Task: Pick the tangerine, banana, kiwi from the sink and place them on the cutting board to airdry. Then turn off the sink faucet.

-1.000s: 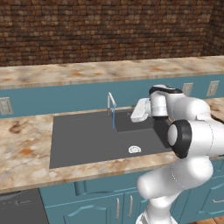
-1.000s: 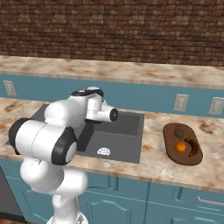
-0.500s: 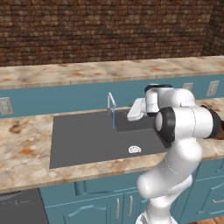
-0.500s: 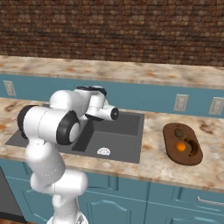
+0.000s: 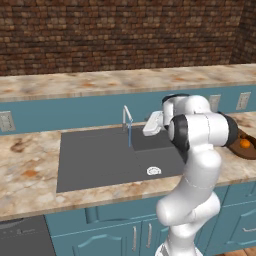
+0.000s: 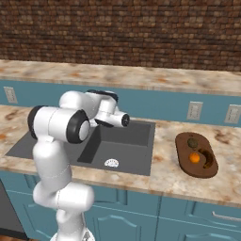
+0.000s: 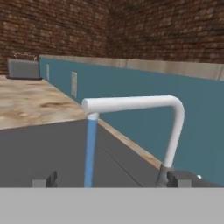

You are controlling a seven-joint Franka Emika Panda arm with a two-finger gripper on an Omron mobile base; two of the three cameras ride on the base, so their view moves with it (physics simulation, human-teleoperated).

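The sink faucet (image 5: 127,116) stands at the back of the dark grey sink (image 5: 100,160), with a thin blue stream running from its spout (image 7: 131,104). My gripper (image 7: 113,180) hovers just right of the faucet over the basin, open, nothing between its fingertips (image 7: 45,180). From the left base view the gripper (image 5: 150,126) is level with the spout. On the cutting board (image 6: 183,147), right of the sink, lie the tangerine (image 6: 194,157), the kiwi (image 6: 192,142) and the dark banana (image 6: 207,158). The tangerine (image 5: 245,143) also peeks past my arm.
A white round drain (image 5: 154,171) sits at the sink's front right. A blue backsplash with wall outlets (image 6: 194,110) runs behind the marble counter. A toaster (image 7: 24,68) stands on the counter far off in the hand view.
My arm's elbow has swung up and inward, while the hand has edged slightly left toward the faucet. The jaws stay open; the fruits and the water stream are unchanged.
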